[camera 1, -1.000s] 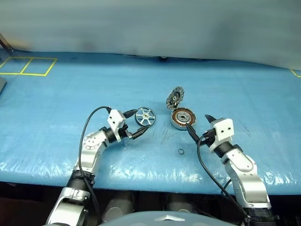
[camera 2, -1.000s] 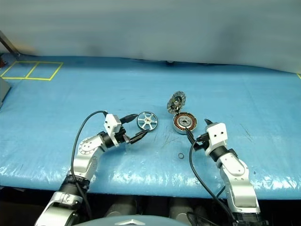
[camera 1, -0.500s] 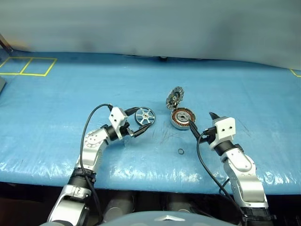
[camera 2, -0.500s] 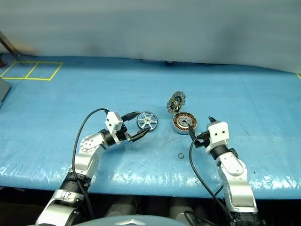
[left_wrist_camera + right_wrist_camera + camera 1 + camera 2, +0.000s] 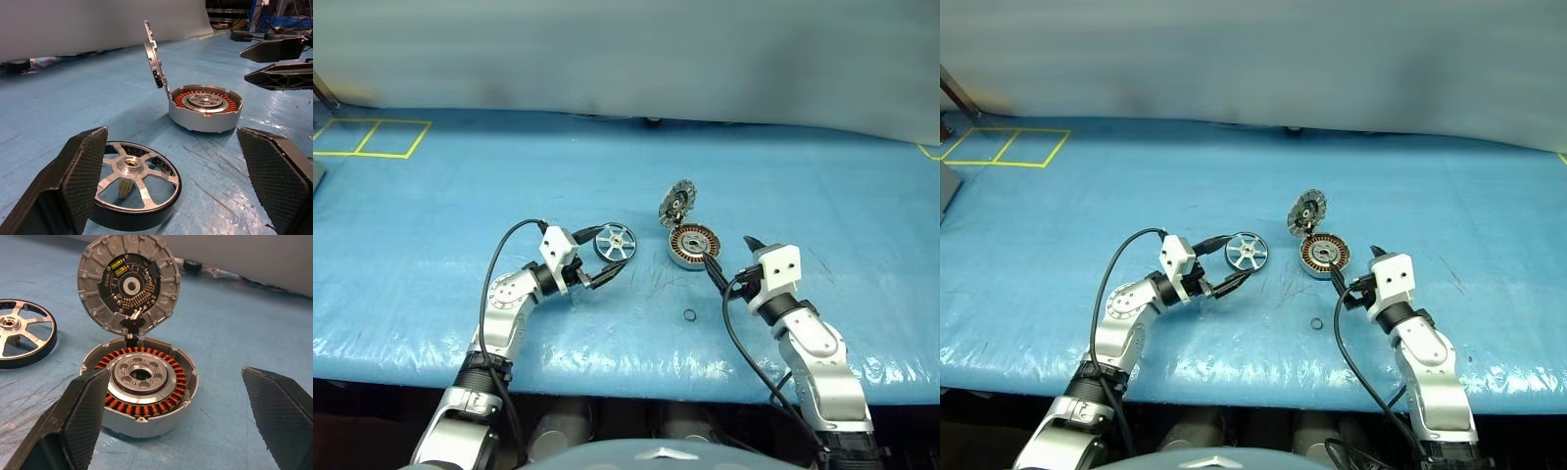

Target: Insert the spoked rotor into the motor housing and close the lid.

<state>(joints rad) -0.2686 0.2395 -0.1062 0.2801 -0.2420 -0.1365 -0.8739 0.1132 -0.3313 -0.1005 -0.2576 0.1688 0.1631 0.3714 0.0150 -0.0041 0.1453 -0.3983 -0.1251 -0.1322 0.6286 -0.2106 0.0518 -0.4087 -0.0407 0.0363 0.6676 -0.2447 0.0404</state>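
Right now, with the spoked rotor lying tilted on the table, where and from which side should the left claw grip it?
Probably across the dark outer rim. The spoked rotor lies tilted, hub up, between the open fingers of the left claw, which faces it side-on and level. The rim offers two opposite sides; the hub is small and the spokes leave gaps.

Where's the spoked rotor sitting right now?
The spoked rotor lies tilted on the blue table, left of the motor housing and apart from it, just ahead of the open left tool.
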